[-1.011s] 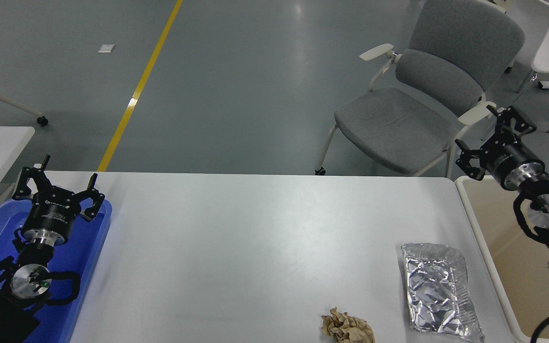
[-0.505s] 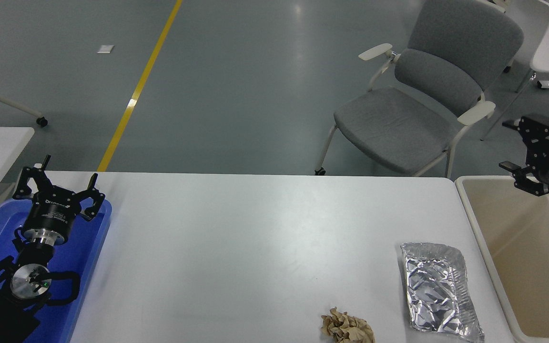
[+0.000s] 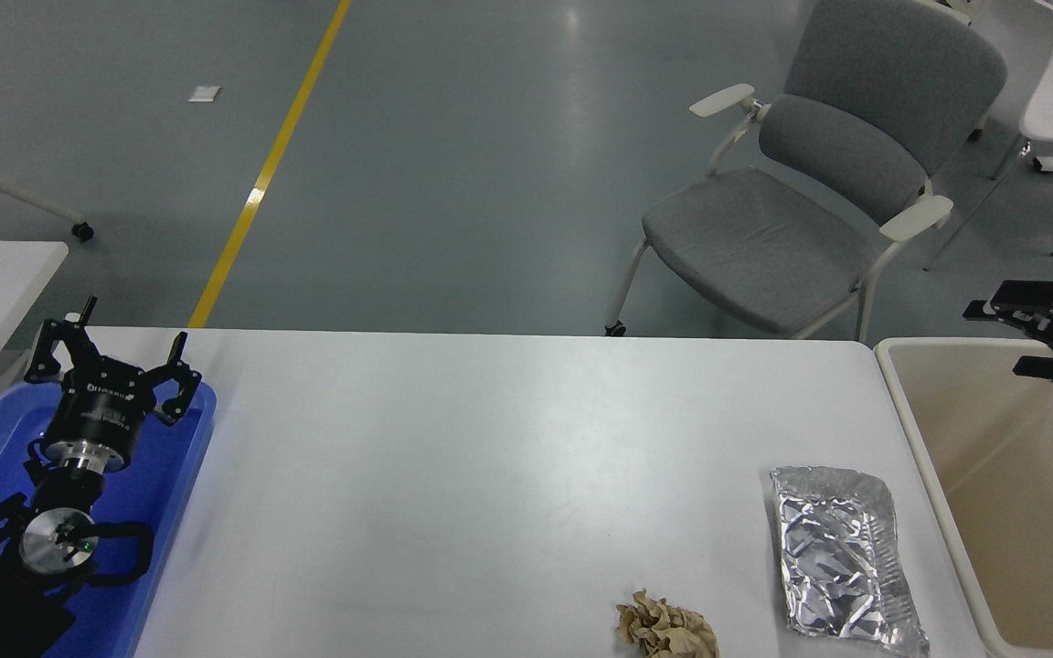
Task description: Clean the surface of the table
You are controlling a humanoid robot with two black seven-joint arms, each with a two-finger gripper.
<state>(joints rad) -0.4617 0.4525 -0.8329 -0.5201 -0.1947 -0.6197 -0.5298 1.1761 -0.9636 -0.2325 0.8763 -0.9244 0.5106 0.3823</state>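
Two scraps lie on the matte white counter (image 3: 490, 475) at 5 o'clock — crinkled foil (image 3: 842, 557), crumpled paper (image 3: 668, 629). Right pincer (image 3: 1034, 334) hovers spread over the bin (image 3: 924, 439); left pincer (image 3: 111, 352) wide.

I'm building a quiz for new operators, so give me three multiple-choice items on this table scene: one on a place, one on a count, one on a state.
1. Where does the crumpled foil bag lie?
A. in the blue tray
B. on the table surface, near its right edge
C. on the grey chair

2. How many pieces of litter lie on the table?
A. two
B. four
C. none

3. How do the left gripper's jaws stand?
A. shut on paper
B. open, holding nothing
C. shut on the tray

Answers: 1 B, the bag rests beside the beige bin. 2 A, only the bag and the brown paper wad. 3 B, the jaws are spread over the blue tray.
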